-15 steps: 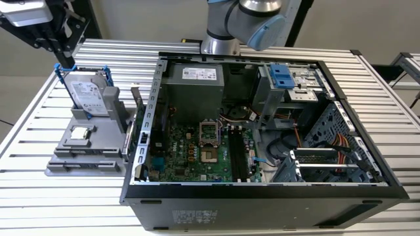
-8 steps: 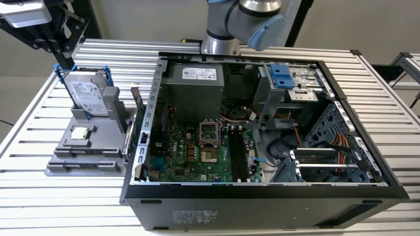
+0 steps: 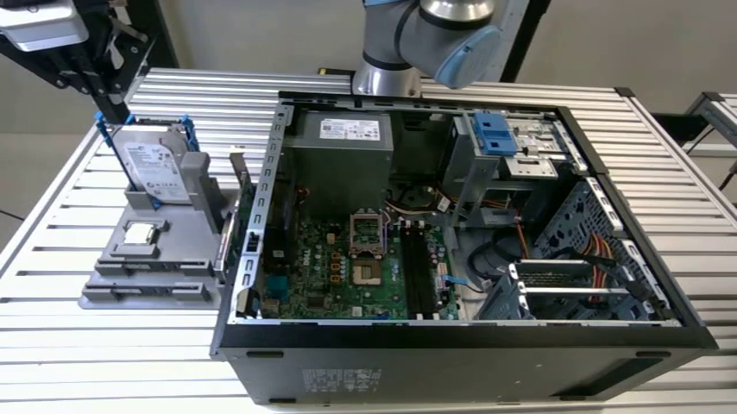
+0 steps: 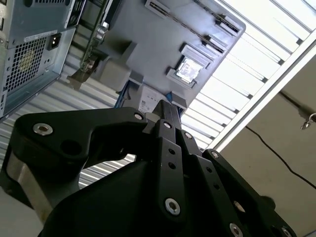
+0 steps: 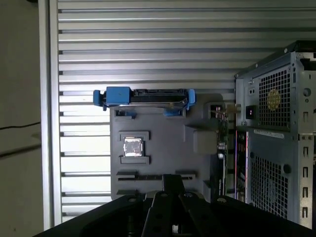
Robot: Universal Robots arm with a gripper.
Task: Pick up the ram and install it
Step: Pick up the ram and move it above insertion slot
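Ram (image 5: 222,140) is parked on its long edge at the end of the grey holder (image 5: 163,133) away from the hard drive. It is not in hand and not yet in the machine. Standing up like that, it leaves a narrow top edge free to be pinched, which looks like the point of the holder.

The gripper (image 4: 165,109) hangs above the holder with its jaws drawn together and nothing between them. In the exterior view it sits over the upright hard drive (image 3: 155,164), off toward the side away from the ram, so it isn't lined up over the stick.

Out from there, the small square chip (image 5: 132,147) lies flat in its own pocket. Each part has its own seat, well apart. The case lies open-side up on the slatted table (image 3: 645,129), so the black memory slots (image 3: 417,267) on the motherboard face upward and are open to a push from above.
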